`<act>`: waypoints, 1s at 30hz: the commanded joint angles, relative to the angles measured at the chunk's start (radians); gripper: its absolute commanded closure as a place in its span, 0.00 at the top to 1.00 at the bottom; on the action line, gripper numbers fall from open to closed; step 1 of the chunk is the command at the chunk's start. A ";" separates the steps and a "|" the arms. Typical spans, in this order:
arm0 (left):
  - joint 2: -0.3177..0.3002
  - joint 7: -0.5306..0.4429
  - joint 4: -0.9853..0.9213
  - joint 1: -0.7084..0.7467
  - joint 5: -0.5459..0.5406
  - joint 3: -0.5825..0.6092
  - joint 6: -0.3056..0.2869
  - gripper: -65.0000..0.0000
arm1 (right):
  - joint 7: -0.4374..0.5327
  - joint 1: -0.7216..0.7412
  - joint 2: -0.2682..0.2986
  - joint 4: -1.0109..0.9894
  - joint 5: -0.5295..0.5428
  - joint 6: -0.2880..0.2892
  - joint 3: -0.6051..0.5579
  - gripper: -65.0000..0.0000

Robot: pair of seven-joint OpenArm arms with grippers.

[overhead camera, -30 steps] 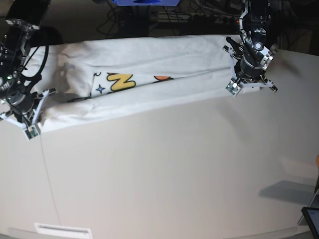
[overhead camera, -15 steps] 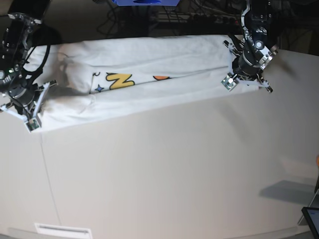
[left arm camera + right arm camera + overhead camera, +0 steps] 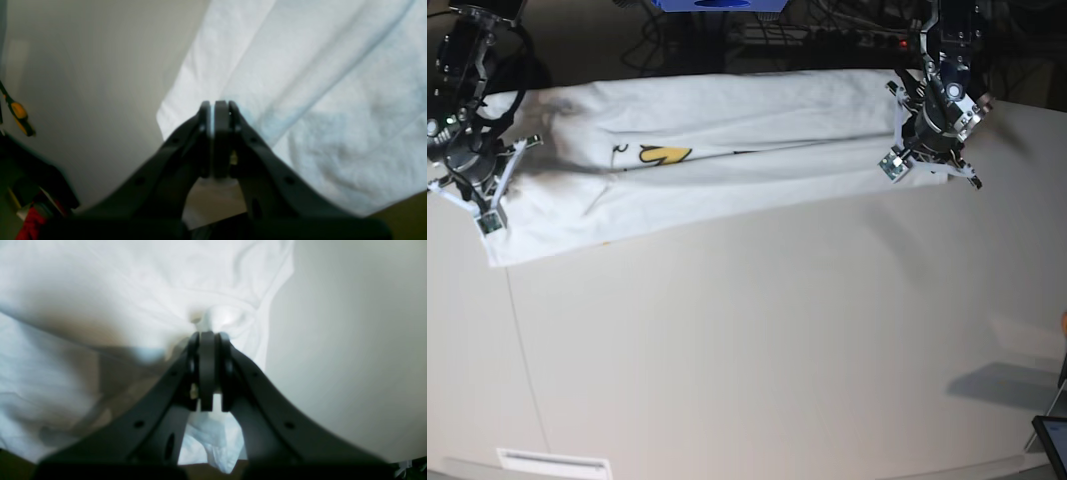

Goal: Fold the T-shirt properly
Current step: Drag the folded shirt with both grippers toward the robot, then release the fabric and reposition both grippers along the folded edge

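T-shirts: one T-shirt (image 3: 717,160), stretched between two grippers.
Left gripper (image 3: 217,110): closed tight, pinching its edge.
Right gripper (image 3: 207,340): closed tight, pinching cloth.

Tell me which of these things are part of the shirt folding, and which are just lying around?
Part of the job:
- T-shirt, stretched along the table
- left gripper, shut on the shirt's edge
- right gripper, shut on the other end

Just lying about:
- dark device at the table's near corner
- cables behind the table
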 commanded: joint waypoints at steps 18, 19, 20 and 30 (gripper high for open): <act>-0.078 -0.002 0.012 0.043 0.012 0.006 0.007 0.00 | -0.020 -0.012 -0.032 0.017 -0.002 -0.005 0.007 0.28; -0.089 -0.002 0.011 0.043 0.012 0.008 0.007 0.00 | -0.020 -0.013 -0.033 0.017 -0.002 -0.005 0.007 0.28; -0.101 -0.002 0.011 0.048 0.012 0.008 0.007 0.00 | -0.023 -0.013 -0.033 0.017 -0.002 -0.010 0.007 0.28; -0.117 -0.002 0.011 0.053 0.012 -0.005 0.007 0.15 | -0.023 -0.010 -0.033 0.038 -0.002 -0.176 0.004 0.29</act>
